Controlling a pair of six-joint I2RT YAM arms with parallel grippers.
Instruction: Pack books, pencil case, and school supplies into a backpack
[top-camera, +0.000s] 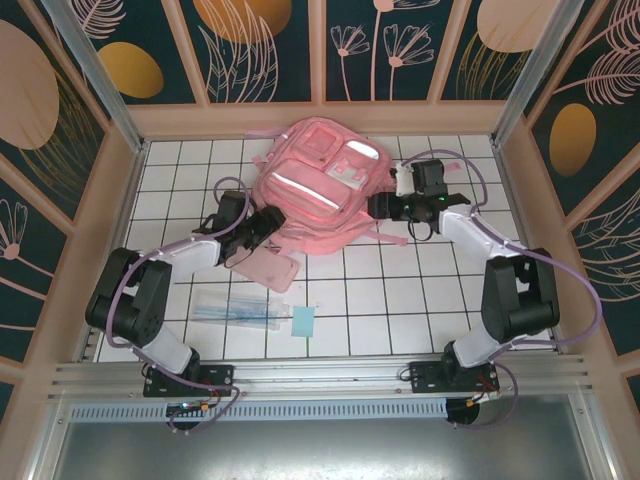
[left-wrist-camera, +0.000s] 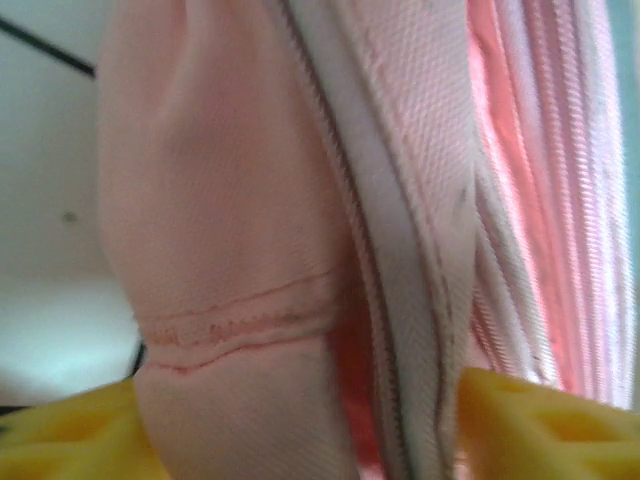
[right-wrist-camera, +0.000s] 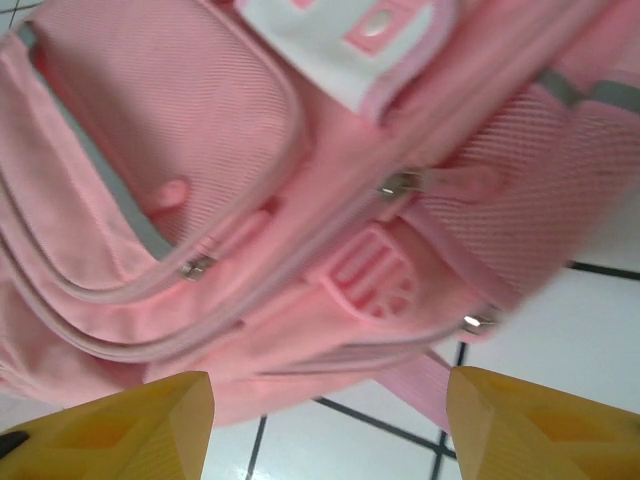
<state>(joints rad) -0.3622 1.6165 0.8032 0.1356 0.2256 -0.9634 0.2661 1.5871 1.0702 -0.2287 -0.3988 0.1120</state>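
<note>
On the white tiled tabletop (top-camera: 400, 300) the backpack (top-camera: 320, 180) lies at the back. Pencil case (top-camera: 272, 268), packet (top-camera: 235, 310) and pad (top-camera: 303, 320) lie outside it, not yet packed. The left pincer (top-camera: 258, 232) and right pincer (top-camera: 385, 207) stand spread at its sides.

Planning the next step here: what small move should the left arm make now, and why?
Probably draw the left gripper back off the backpack toward the pencil case: its jaws stand open around backpack fabric, and the case lies on the table just beside it.
</note>
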